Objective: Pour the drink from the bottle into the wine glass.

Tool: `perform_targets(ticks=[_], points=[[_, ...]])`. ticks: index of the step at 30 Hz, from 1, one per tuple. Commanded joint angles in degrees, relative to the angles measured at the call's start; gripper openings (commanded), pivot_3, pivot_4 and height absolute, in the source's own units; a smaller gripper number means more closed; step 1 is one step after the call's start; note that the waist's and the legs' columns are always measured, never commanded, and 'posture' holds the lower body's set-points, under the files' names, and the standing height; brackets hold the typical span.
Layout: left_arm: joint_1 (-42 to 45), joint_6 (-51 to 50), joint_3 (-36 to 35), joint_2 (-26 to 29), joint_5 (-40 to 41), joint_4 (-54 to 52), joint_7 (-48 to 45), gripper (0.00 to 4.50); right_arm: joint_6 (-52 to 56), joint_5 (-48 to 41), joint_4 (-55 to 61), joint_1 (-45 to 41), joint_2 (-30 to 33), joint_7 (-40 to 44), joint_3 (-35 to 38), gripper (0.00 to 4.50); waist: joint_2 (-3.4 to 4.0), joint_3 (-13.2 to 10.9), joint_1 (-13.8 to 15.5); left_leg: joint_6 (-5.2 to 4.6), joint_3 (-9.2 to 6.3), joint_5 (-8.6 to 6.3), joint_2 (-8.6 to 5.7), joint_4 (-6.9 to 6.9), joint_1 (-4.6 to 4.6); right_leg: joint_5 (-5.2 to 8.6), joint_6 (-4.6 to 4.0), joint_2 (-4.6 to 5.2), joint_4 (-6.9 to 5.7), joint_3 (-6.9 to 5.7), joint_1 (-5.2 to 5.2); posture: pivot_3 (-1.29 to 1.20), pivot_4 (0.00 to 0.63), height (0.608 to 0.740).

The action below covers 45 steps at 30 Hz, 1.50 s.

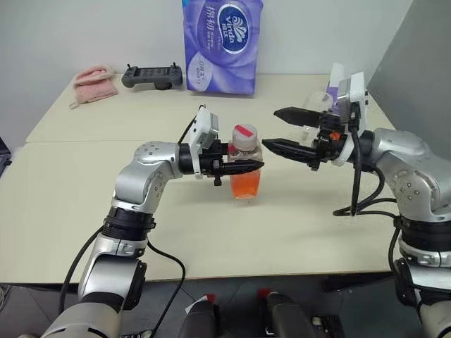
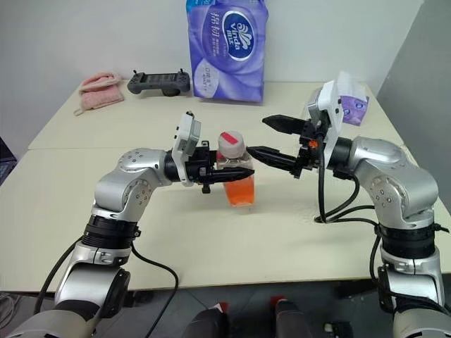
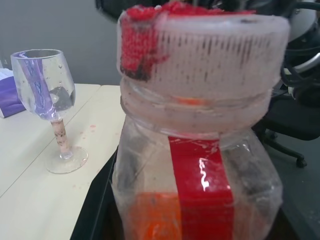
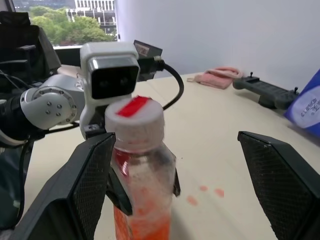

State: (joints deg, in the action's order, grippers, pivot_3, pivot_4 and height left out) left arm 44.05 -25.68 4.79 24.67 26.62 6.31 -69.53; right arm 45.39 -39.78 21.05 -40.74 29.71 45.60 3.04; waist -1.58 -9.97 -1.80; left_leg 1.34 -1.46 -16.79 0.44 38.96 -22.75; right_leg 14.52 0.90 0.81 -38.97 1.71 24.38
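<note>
My left gripper (image 1: 251, 167) is shut on the bottle (image 1: 246, 160), holding it upright at the middle of the table (image 1: 77, 204). The bottle is small and clear, with a red label strip (image 3: 200, 185) and a pale cap (image 1: 244, 136) with a red patch on top. The orange-red drink (image 1: 246, 184) fills its lower part. My right gripper (image 1: 271, 129) stands open just right of the cap, its fingers (image 4: 85, 190) spread wide and touching nothing. The wine glass (image 3: 47, 102) stands upright on the table beyond the bottle, its bowl without drink.
A purple tissue pack (image 1: 222, 42), a black controller (image 1: 151, 76) and a pink cloth (image 1: 95, 83) lie along the table's far edge. A small purple packet (image 2: 351, 105) sits at the far right. A black cable (image 1: 359, 204) hangs in a loop under my right arm.
</note>
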Motion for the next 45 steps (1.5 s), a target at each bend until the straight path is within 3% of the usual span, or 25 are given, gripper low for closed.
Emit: perform_targets(ticks=[1, 6, 14, 30, 36, 45], points=[[1.8, 1.3, -0.2, -0.3, 0.7, -1.4, -0.6, 1.74, 0.1, -0.6, 5.3, 0.4, -3.0, -5.5, -1.2, 4.17, 0.0, 0.0, 0.1, 0.0, 0.0, 0.0, 0.0, 0.0, -0.01, 0.0, 0.0, 0.0, 0.0, 0.0, 0.0, 0.0, 0.15, 0.74], [1.6, 1.3, 0.0, -0.3, 0.7, -1.8, -0.7, 1.74, -2.7, 3.2, 4.4, -0.5, -8.0, -10.2, -5.0, 4.17, 0.0, 0.0, 0.1, 0.01, 0.0, 0.0, -0.03, 0.01, 0.0, 0.0, 0.0, 0.0, 0.0, 0.0, 0.0, 0.0, 0.15, 0.74], [1.4, 1.2, 0.0, -0.2, 0.7, -2.2, -0.5, 1.74, -7.2, 7.5, 1.0, -0.2, -8.2, -9.7, -6.4, 4.17, 0.0, 0.0, 0.1, 0.01, 0.02, 0.01, -0.07, 0.02, 0.01, 0.0, 0.0, 0.0, 0.01, 0.0, -0.01, 0.0, 0.15, 0.74], [1.1, 1.2, 0.0, -0.2, 0.7, -2.1, -0.3, 1.74, -4.1, 1.7, 3.8, 1.3, -3.9, -7.5, -2.4, 4.17, 0.0, 0.0, 0.1, 0.0, 0.02, 0.0, -0.05, 0.01, 0.01, 0.0, 0.0, 0.0, 0.01, 0.01, -0.01, 0.0, 0.15, 0.74], [1.3, 1.4, -0.1, 0.0, 0.6, -1.8, -0.4, 1.74, -3.2, -0.7, 4.4, 0.5, -5.8, -8.8, -3.5, 4.17, 0.0, 0.0, 0.1, 0.0, 0.01, 0.0, -0.05, 0.02, 0.01, 0.0, 0.0, 0.0, 0.01, 0.01, -0.01, 0.0, 0.15, 0.74], [1.6, 1.4, -0.1, 0.1, 0.5, -1.8, -0.3, 1.74, -5.9, 2.6, 0.1, -1.1, -9.0, -9.1, -6.6, 4.17, 0.0, 0.0, 0.1, 0.0, 0.01, 0.0, -0.05, 0.02, 0.0, 0.0, 0.0, 0.0, 0.01, 0.0, -0.01, 0.0, 0.15, 0.74]])
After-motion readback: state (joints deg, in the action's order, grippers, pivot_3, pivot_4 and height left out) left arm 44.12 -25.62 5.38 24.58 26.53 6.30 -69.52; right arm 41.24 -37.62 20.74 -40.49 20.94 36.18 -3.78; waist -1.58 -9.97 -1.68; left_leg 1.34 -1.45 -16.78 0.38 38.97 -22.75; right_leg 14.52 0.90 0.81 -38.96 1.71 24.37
